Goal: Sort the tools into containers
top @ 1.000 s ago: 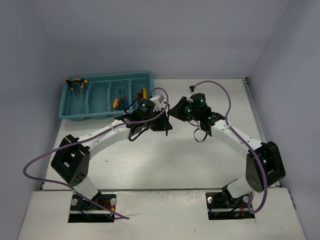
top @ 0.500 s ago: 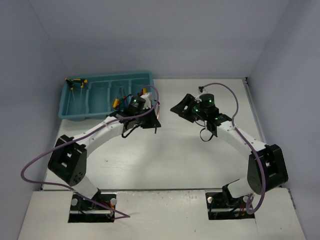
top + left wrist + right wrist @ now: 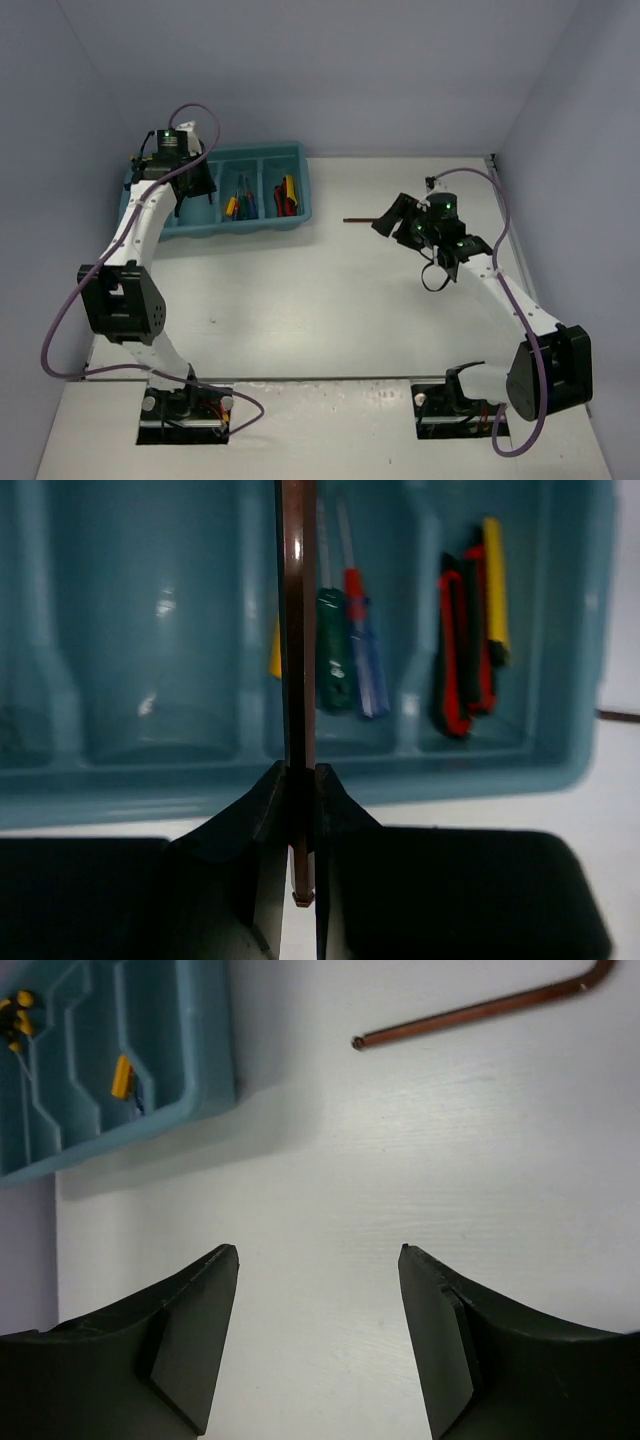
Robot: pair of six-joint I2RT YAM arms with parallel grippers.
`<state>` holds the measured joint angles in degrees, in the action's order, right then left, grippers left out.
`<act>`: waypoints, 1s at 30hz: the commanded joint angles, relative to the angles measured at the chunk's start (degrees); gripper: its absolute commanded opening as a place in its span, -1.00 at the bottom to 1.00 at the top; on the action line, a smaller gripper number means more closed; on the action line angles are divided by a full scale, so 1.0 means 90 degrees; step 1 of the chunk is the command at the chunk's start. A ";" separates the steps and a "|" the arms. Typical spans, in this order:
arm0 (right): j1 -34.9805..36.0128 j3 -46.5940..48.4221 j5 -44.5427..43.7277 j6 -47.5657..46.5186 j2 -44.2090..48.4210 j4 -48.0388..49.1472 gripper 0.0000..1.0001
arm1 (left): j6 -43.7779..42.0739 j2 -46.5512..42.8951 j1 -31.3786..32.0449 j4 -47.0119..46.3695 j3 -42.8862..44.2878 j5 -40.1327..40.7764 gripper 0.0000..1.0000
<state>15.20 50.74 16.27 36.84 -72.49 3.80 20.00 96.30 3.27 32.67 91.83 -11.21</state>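
Note:
My left gripper (image 3: 303,770) is shut on a thin brown hex key (image 3: 297,630), held above the teal tray (image 3: 560,770). In the top view that gripper (image 3: 193,185) hovers over the tray's (image 3: 215,230) left half. Below it one compartment (image 3: 160,630) shows no tools. Another holds screwdrivers (image 3: 345,650) (image 3: 240,205), and the rightmost holds red-handled pliers (image 3: 455,650) (image 3: 285,195). A second hex key (image 3: 480,1005) (image 3: 358,219) lies on the table. My right gripper (image 3: 318,1250) (image 3: 392,222) stands open and holds nothing, just right of that key.
Grey walls close in the white table on the left, back and right. The tray (image 3: 150,1050) sits in the back left corner. Purple cables loop over both arms. Both arm bases are bolted at the near edge.
The two grippers met at mid-table; the left arm has since swung back-left over the tray with a hex key. The right gripper opened and drew back to the right.

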 commanded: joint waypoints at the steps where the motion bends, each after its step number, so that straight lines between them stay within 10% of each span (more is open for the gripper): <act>1: -0.0009 -0.0227 -0.0541 -0.0275 0.0373 -0.0318 0.24 | -0.0721 0.0979 -0.0579 0.0650 0.1073 0.0380 -1.00; 8: -0.0009 -0.0384 -0.1111 -0.0178 0.0486 -0.0675 0.24 | -0.1001 0.2226 -0.0899 0.1164 0.2235 0.0708 -0.89; 17: 0.0015 -0.0382 -0.2277 0.0578 0.0130 -0.0954 0.24 | -0.1119 0.2498 -0.0910 0.1275 0.2641 0.0769 0.04; 30: 0.0324 0.1561 -0.3611 0.2180 -0.2424 -0.1606 0.11 | -0.0458 -0.0093 -0.0674 0.1259 0.1734 -0.0107 0.19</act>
<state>16.28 55.14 -9.75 50.92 -86.63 -8.73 12.53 110.24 -4.62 45.16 109.11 -7.79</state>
